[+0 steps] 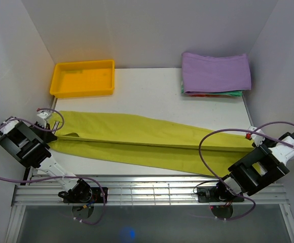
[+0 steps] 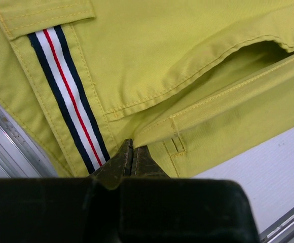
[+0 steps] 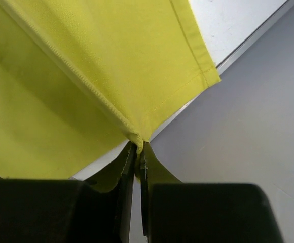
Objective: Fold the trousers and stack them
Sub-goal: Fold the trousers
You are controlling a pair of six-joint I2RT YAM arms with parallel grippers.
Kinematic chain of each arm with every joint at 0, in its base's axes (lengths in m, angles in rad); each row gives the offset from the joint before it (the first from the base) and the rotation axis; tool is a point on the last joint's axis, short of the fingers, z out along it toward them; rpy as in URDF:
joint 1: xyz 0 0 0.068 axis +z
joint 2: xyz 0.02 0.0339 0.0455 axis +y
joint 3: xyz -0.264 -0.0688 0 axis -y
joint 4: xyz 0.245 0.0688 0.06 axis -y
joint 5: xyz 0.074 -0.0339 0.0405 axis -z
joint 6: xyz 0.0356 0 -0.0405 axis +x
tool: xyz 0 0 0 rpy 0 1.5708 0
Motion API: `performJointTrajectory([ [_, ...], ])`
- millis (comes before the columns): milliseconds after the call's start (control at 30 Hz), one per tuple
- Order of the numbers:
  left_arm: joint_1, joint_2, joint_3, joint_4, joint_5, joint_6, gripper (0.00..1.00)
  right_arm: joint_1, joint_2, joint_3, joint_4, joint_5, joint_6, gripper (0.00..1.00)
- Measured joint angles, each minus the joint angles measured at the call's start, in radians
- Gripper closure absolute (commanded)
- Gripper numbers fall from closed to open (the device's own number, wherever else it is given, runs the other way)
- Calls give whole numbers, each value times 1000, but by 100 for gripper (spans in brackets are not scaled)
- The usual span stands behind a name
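Trousers (image 1: 152, 142) are stretched lengthwise across the bench (image 1: 152, 96), clamped at frame left by the left pincer (image 2: 132, 153) and at frame right by the right pincer (image 3: 139, 147).

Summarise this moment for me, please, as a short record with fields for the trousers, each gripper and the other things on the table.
trousers: yellow-green, stretched lengthwise across the table, waist left, hems right
left gripper: shut on the waist edge, beside the striped trim
right gripper: shut on a leg hem
yellow tray: far left of the table
purple folded cloth: far right of the table
stacking: not yet done
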Motion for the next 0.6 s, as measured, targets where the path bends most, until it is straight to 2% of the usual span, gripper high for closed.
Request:
performJointTrajectory([
  [167,0,-3,63,-74,22,32,100,-13,-2,118,-124,-46,-1,92],
  [300,1,-24,74,-98,20,93,100,-77,-31,117,-194,-55,-1,92],
  [433,6,-45,36,-52,-5,143,100,-161,-96,-11,-190,-9,-5,92],
  [600,28,-47,-67,77,-86,171,100,-221,-151,-248,-60,89,-10,92],
])
